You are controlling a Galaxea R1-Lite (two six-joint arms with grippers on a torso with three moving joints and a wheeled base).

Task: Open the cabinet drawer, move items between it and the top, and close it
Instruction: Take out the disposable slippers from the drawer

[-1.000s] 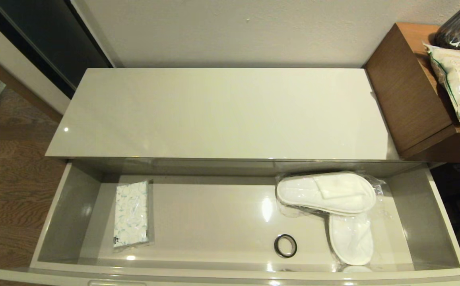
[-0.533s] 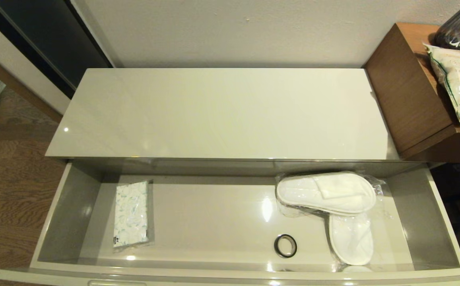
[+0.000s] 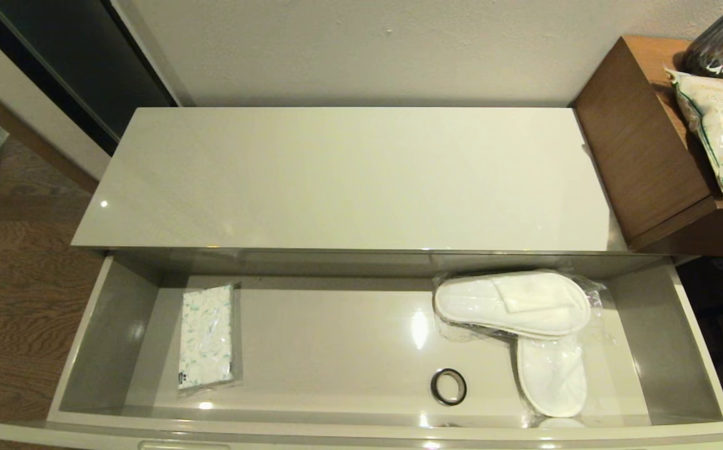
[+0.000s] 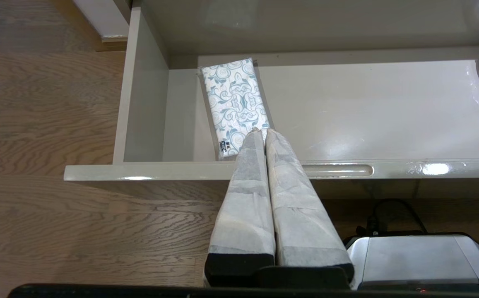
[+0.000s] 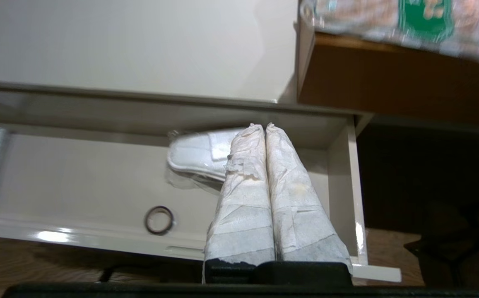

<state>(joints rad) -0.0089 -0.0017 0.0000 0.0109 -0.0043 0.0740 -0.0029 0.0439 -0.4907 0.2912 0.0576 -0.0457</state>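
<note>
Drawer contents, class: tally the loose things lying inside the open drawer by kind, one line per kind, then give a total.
White flat slippers in clear plastic bags: 2
Small black tape roll: 1
White tissue pack with blue-green print: 1
Total in the cream-beige drawer: 4

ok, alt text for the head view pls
An open cabinet drawer holds a tissue pack at the left, bagged white slippers at the right and a small black tape roll near the front. The glossy top behind it is bare. No arm is in view.
</note>
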